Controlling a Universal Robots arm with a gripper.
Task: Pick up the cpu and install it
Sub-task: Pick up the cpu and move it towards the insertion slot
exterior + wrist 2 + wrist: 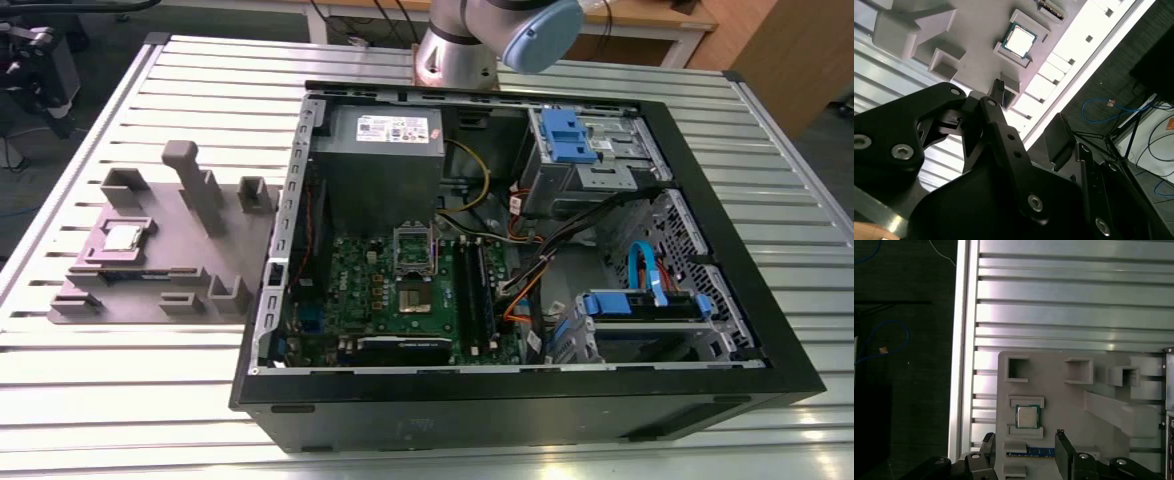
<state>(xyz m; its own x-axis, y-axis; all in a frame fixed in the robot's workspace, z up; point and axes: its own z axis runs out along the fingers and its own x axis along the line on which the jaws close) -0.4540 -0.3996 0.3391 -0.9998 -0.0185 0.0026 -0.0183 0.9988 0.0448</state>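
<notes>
On the tray (1064, 405), in a shallow seat between two short blocks, the cpu (1027, 416) lies flat with its silver top up. My gripper (1024, 436) hangs over the tray, about half open and holding nothing. The cpu sits just ahead of that gap and in line with it, clear of both sides. Being square, the cpu offers no long axis to match. How high I hang above the tray I cannot tell, and my gripper's base is cut off.

Open black computer case (507, 410), mauve-grey tray with upright blocks (187, 250), slatted metal table (120, 400)
</notes>
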